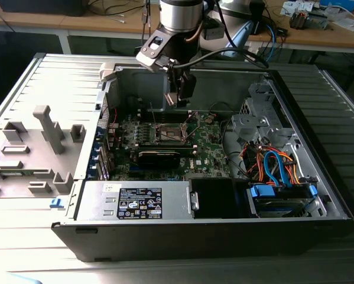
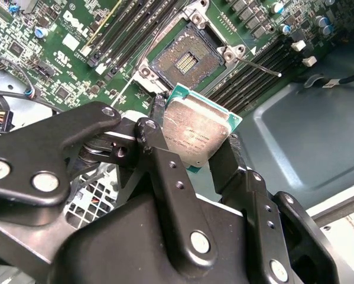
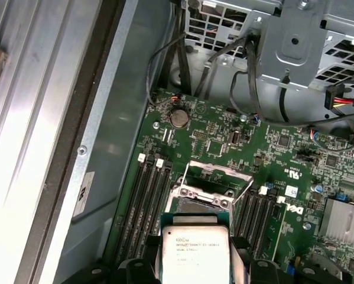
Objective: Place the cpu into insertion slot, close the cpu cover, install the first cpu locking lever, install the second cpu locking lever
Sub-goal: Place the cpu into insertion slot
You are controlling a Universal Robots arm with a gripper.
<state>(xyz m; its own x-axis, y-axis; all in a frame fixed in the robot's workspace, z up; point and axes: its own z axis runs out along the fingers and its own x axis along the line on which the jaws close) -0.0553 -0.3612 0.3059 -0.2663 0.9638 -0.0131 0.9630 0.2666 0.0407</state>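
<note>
**A:** What's the claw (image 1: pixel 178 97) doing?

**B:** It hangs in the upper middle of the exterior view, over the open computer case (image 1: pixel 165 239). Its two black fingers (image 2: pixel 159 160) are clamped on opposite edges of the cpu (image 2: pixel 195 131). The chip's pale metal top shows in both wrist views, and it sits tilted in the grip.

**A:** Is the chip in the socket?

**B:** No. It is held in the air above the insertion slot (image 2: pixel 185 59) and clear of it. The slot's contact field lies bare. The cpu cover (image 3: pixel 219 168) is swung up off it, and a thin locking lever (image 2: pixel 256 64) sticks out free beside it.

**A:** What's around the slot?

**B:** Rows of memory slots (image 3: pixel 150 204) flank it on the green motherboard (image 1: pixel 209 142). In the exterior view a long black card (image 1: pixel 159 157) lies just below the slot.

**A:** What else is in the case?

**B:** A grey power supply (image 1: pixel 135 201) lies along its near wall. At the exterior view's right, orange and blue cables (image 1: pixel 272 165) run down to a drive (image 1: pixel 280 198).

**A:** And outside it?

**B:** A grey tray (image 1: pixel 41 142) with upright blocks lies at the exterior view's left.
</note>
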